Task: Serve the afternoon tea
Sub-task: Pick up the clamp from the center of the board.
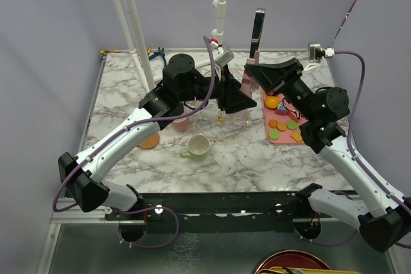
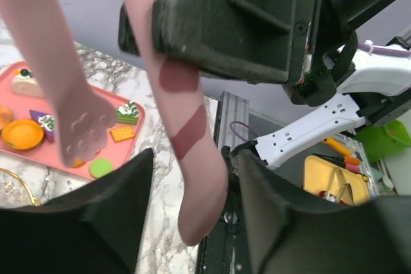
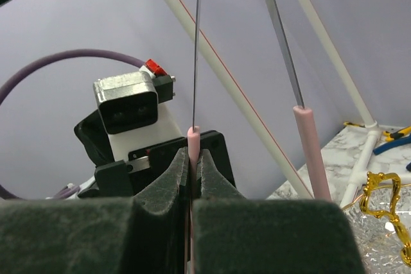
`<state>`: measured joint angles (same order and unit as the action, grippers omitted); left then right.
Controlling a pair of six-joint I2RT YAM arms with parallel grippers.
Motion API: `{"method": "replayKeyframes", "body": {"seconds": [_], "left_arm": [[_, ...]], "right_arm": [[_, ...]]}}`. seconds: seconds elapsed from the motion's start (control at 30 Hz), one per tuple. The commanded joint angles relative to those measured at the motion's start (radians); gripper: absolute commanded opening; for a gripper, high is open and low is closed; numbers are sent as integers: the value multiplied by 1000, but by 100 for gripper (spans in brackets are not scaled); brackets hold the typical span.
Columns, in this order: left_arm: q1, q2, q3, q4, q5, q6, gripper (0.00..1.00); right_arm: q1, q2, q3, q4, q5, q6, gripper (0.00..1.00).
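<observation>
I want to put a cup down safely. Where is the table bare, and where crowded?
Bare: the marble table between the pale-green mug and the near edge, and its near-right part. Crowded: the centre, around the clear glass stand, and the flat pink tray.

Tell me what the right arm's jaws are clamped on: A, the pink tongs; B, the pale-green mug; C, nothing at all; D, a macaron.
A: the right wrist view shows the right gripper with its jaws shut on one pink-sleeved arm of the tongs, whose metal blades rise above.
</observation>
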<state>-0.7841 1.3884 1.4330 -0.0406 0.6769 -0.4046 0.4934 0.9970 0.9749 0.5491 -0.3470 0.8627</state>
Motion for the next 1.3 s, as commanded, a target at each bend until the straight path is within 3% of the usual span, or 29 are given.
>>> {"method": "replayKeyframes", "body": {"seconds": [0.0,0.07,0.13,0.17,0.23,0.4,0.47,0.53,0.67,0.83,1.03,1.27], "left_arm": [[18,-26,23,33,61,-2,46],[28,-36,15,33,70,12,17],[40,-49,6,29,73,27,1],[47,-55,3,22,81,37,0],[56,-64,2,4,102,56,0],[60,-101,-19,-59,143,153,0],[61,-113,-21,-95,153,203,0],[60,-124,-20,-135,175,254,0],[61,-144,-27,-202,204,341,0],[60,-172,-38,-288,211,470,0],[60,-173,-22,-378,207,585,0],[61,-150,-5,-411,204,628,0]], "right_arm": [[17,26,25,63,-65,-26,1],[17,38,44,52,-114,-38,1],[17,57,75,26,-192,-53,1],[16,65,95,-6,-233,-73,5],[16,75,164,-114,-331,-161,23],[12,94,370,-521,-549,-507,60],[10,99,460,-741,-585,-658,87],[8,101,532,-908,-596,-789,99],[7,136,648,-1148,-508,-945,100],[4,215,772,-1305,-446,-1048,100],[5,279,811,-1302,-551,-1063,100],[4,300,768,-1172,-709,-1027,100]]}}
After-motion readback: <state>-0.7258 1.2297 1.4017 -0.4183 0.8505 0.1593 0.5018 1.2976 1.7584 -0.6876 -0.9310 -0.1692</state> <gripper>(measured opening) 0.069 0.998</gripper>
